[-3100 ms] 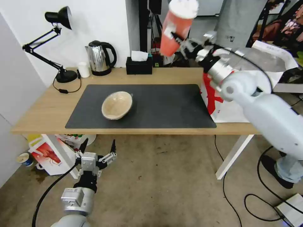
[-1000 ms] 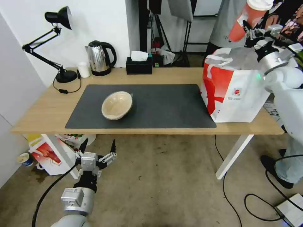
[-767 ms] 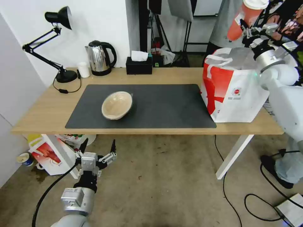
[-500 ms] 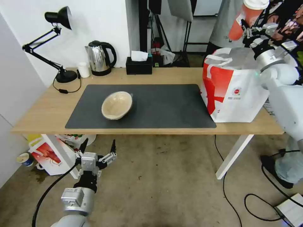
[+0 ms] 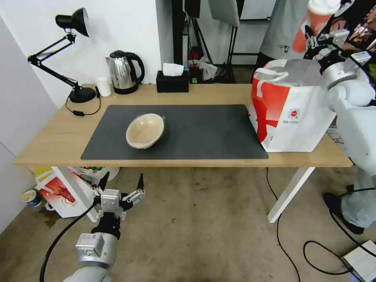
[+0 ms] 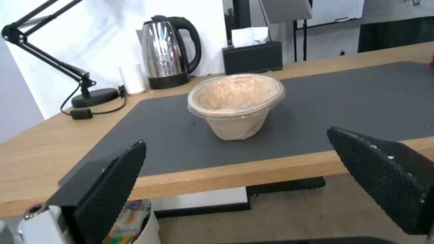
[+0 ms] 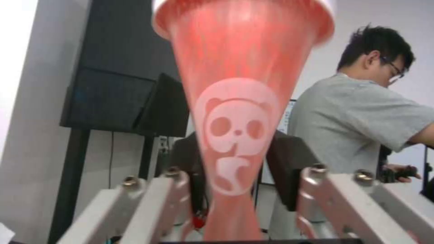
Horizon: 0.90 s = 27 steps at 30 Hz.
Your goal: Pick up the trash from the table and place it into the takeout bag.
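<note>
Upper right: right tool (image 5: 313, 39) pinching red cup (image 5: 315, 23) low on its body, above bag (image 5: 291, 113). Probably light, slick, crushable. Lower left: left tool (image 5: 121, 187) spread, idle below worktop (image 5: 55, 133). Paper bowl (image 5: 145, 130) on mat.

The counter (image 5: 58, 137) is light matt wood under a dull dark grey mat (image 5: 203, 133). The tan bowl (image 5: 145, 131) looks like rough paper beneath a thin clear film. The kettle (image 5: 122, 72) is mirror-bright metal. The takeout bag (image 5: 290, 117) is smooth and white. The left gripper's pads (image 6: 115, 183) are black, finely dimpled
</note>
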{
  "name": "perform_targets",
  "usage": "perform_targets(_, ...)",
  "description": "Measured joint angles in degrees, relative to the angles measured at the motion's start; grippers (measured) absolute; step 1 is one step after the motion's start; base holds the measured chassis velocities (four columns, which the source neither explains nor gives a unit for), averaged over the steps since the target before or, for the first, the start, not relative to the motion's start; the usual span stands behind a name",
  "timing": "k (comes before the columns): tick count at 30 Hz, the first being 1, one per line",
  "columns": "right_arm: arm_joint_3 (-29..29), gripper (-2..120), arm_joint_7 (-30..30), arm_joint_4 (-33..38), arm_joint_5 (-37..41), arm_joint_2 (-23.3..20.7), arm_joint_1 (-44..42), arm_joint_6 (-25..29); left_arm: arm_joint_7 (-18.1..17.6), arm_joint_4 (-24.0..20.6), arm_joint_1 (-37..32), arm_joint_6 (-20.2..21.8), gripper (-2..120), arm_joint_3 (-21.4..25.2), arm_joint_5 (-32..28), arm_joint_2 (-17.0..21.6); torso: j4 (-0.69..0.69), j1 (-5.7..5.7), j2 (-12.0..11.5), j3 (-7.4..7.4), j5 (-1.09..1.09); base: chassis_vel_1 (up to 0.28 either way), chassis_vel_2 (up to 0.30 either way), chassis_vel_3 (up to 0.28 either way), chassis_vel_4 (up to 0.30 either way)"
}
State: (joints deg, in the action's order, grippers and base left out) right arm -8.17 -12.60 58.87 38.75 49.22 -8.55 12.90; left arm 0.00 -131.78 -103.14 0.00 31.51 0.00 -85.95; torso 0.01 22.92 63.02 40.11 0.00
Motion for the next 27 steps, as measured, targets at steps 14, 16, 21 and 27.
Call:
perform_targets(14,-0.4,85,3.1,1.9,-1.5,-1.6,-1.5,-2.5,0.0,0.0,0.0,0.0,100,0.0,0.0,0.0,-0.01,0.00,0.0,0.00,0.01,0.000,0.000,0.000,0.000)
perform_targets(16,-0.4,89,3.1,1.8,-1.5,-1.5,-1.6,-2.5,0.0,0.0,0.0,0.0,100,0.0,0.0,0.0,0.00,0.00,0.0,0.00,0.01,0.000,0.000,0.000,0.000)
perform_targets(21,-0.4,99,3.3,1.8,-1.5,-1.3,-1.4,-2.7,0.0,0.0,0.0,0.0,100,0.0,0.0,0.0,-0.01,0.00,0.0,0.00,0.00,0.000,0.000,0.000,0.000)
perform_targets(27,-0.1,100,3.8,1.8,-1.8,-1.3,-1.1,-3.4,0.0,0.0,0.0,0.0,100,0.0,0.0,0.0,-0.01,0.00,0.0,0.00,0.00,0.000,0.000,0.000,0.000)
